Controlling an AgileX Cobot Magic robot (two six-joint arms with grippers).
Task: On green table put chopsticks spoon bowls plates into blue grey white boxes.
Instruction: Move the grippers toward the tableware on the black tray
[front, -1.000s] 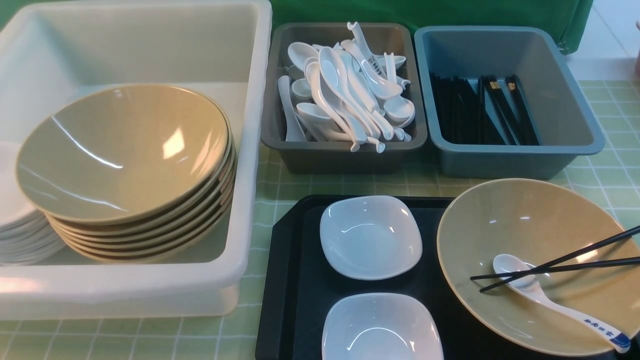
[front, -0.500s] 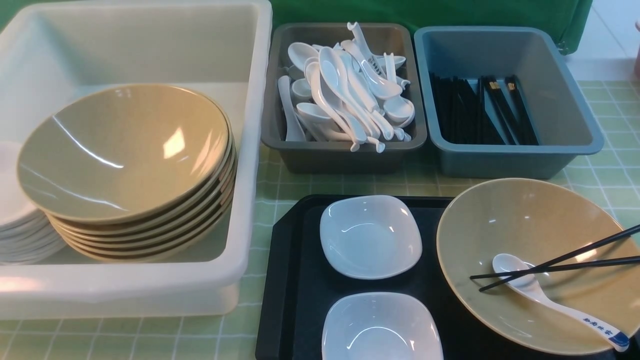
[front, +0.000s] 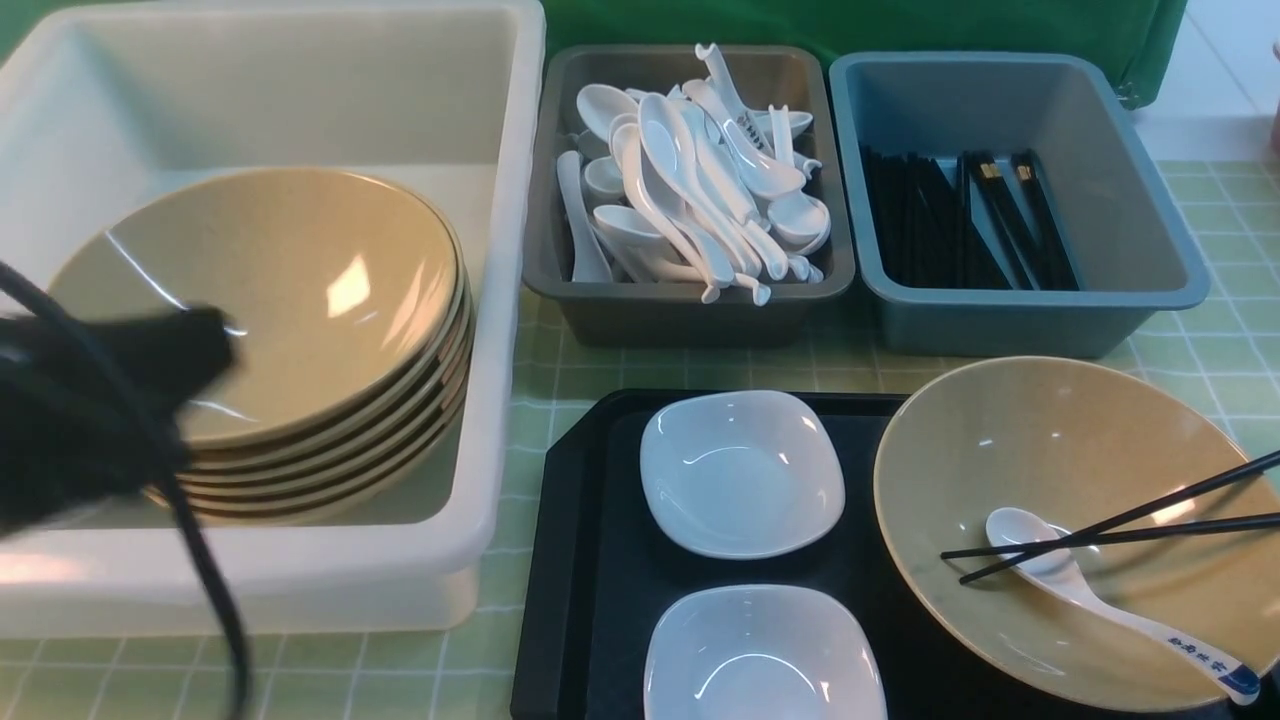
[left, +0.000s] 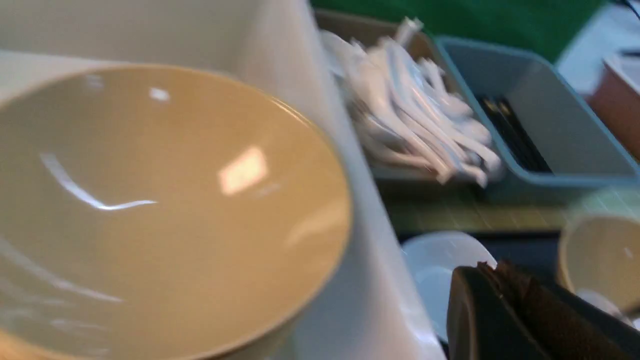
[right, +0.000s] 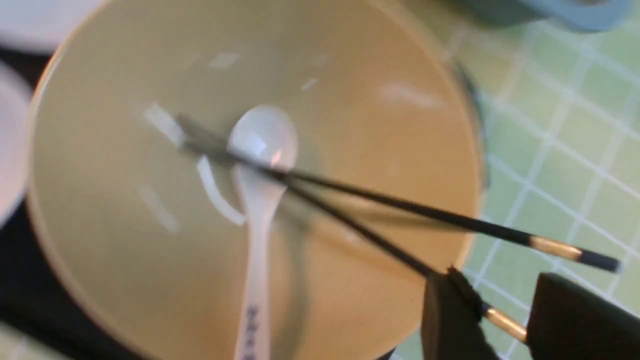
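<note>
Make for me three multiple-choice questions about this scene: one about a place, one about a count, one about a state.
1. Where does the spoon with blue writing lie?
A. in the grey box
B. in the tan bowl on the black tray
C. on the green cloth

2. How many white plates stand on the tray?
A. one
B. two
C. four

3. How is the left pincer?
A. shut, empty
B. wide open
C. shut on a plate

Answers:
1 B: its scoop rests inside the bowl, under the chopsticks.
2 B: one plate sits behind the other.
3 A: its fingers meet with nothing between them.
</note>
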